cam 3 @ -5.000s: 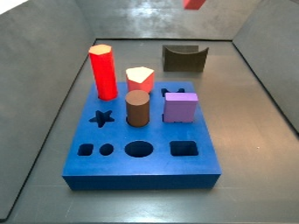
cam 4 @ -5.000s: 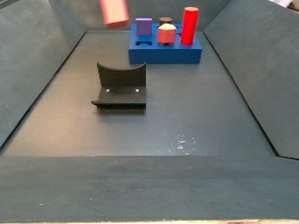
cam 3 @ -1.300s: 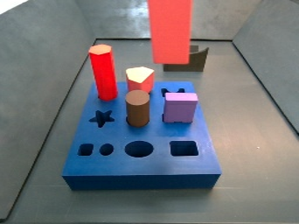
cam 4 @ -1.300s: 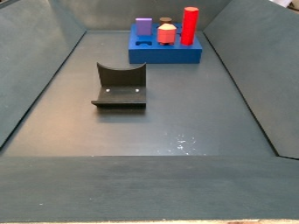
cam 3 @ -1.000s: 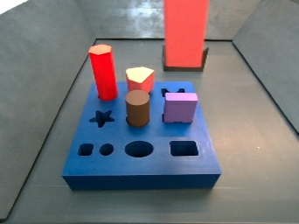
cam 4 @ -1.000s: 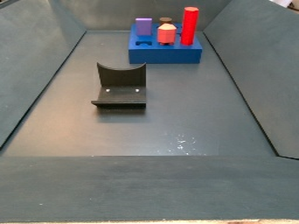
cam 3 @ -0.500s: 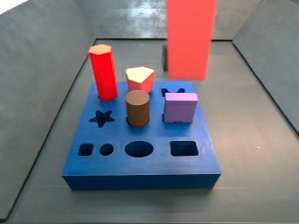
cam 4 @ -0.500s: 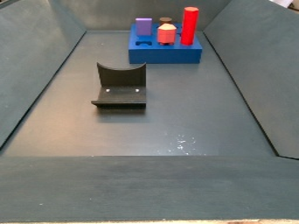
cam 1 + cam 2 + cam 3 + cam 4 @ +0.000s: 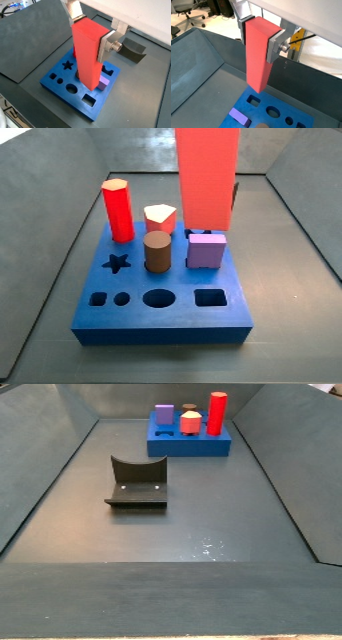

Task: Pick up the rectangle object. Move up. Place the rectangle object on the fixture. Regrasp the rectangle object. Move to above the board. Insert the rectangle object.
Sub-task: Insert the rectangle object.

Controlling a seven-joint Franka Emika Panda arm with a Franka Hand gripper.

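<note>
My gripper [image 9: 90,30] is shut on the rectangle object [image 9: 87,60], a long salmon-red block that hangs upright in the air. The silver fingers [image 9: 107,42] clamp its upper part from two sides, as both wrist views show: gripper [image 9: 260,32], rectangle object [image 9: 258,65]. Its lower end hangs over the blue board [image 9: 63,82], clear of the surface. In a side view the rectangle object [image 9: 207,178] hangs above the far half of the board [image 9: 160,318], and the gripper is out of frame. The dark fixture [image 9: 138,482] stands bare on the floor, apart from the board [image 9: 187,446].
On the board stand a bright red hexagonal post [image 9: 118,210], a brown cylinder [image 9: 156,252], a purple block [image 9: 206,250] and a cream-topped piece [image 9: 160,216]. Star, round and square holes [image 9: 209,298] lie open in its near half. Grey walls [image 9: 54,474] enclose the floor.
The rectangle object, held the whole time, has travelled from above the fixture's end of the floor to over the board and hangs closer in the side view.
</note>
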